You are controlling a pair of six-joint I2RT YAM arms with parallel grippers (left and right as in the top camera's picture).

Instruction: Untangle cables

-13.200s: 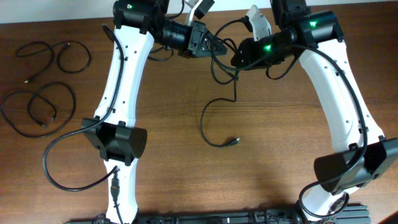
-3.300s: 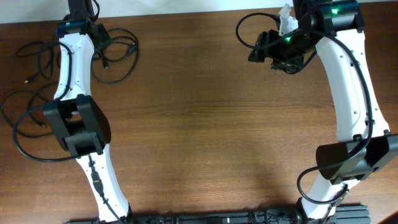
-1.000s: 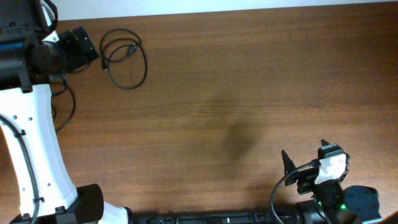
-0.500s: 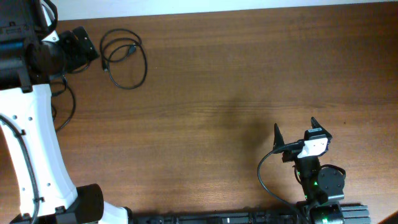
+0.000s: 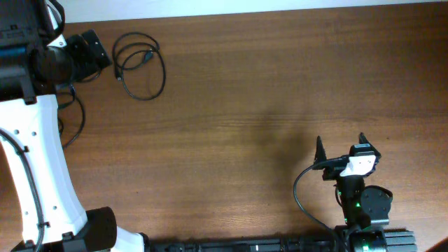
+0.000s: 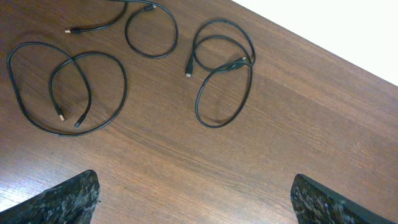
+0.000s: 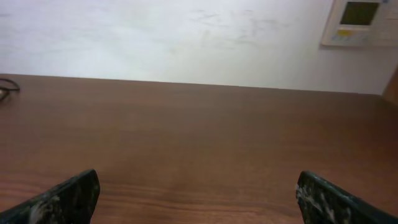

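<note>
Evidently the cables (image 6: pixel 238 62) lie apart far left; left gripper (image 6: pixel 196 202) and right gripper (image 5: pixel 341 148), both wide and empty, should withdraw high, snagging no loop.

This looks like a robotics laboratory or a test room, not a home. The main sign is the brown wooden table (image 5: pixel 231 105), which carries no household things, only a few thin black cables (image 6: pixel 239 61) near its far left corner. A white robot arm (image 5: pixel 35 161) reaches over the left side of the table. A second arm (image 5: pixel 364 203), folded low and showing a green light, sits at the near edge of the table, just beside a black mounting rail (image 5: pixel 245 246). Behind the far edge of the table rises a plain white wall (image 7: pixel 155 37). On it, above the far right part of the table, hangs a small control panel (image 7: pixel 360 22) with a display, as in an office or laboratory building.
</note>
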